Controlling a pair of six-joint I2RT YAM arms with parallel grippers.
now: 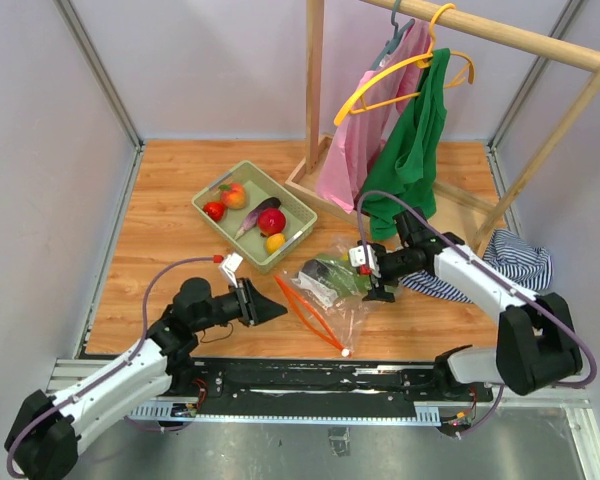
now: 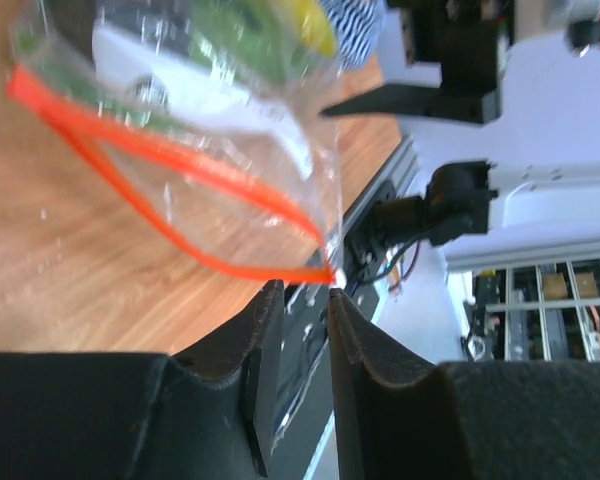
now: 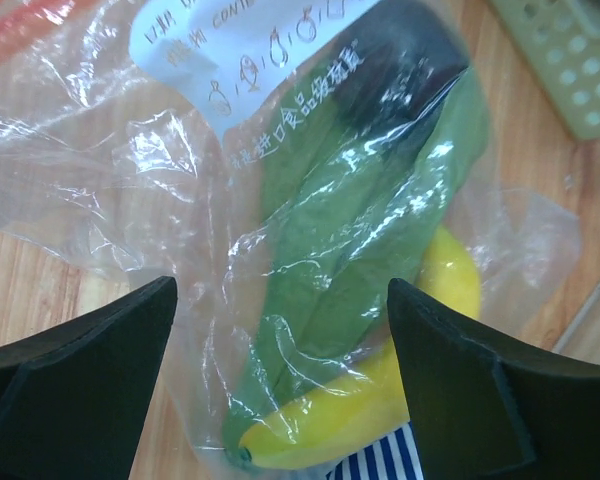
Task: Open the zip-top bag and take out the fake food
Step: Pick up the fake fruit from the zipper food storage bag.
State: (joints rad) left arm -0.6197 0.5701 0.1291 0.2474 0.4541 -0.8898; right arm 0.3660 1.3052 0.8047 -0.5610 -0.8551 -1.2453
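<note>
Left gripper (image 2: 300, 295): fingers nearly together, thin slit between. Corner of orange zip strip (image 2: 310, 272) sits right at tips (we cannot tell if clear plastic is pinched).

Right gripper (image 3: 282, 290): fingers wide apart, holding nothing, just above zip-top bag (image 3: 110, 180).

Bag lies on wood table (image 1: 160, 230), just beside green basket (image 1: 242, 168).

Inside bag we see fake food: yellow banana (image 3: 380, 400), green piece (image 3: 350, 230).

White label (image 3: 250, 70): blue Chinese writing, tiny fruit drawings. We cannot read it well.

Basket holds peach (image 1: 233, 195), red fruit (image 1: 271, 221).
</note>
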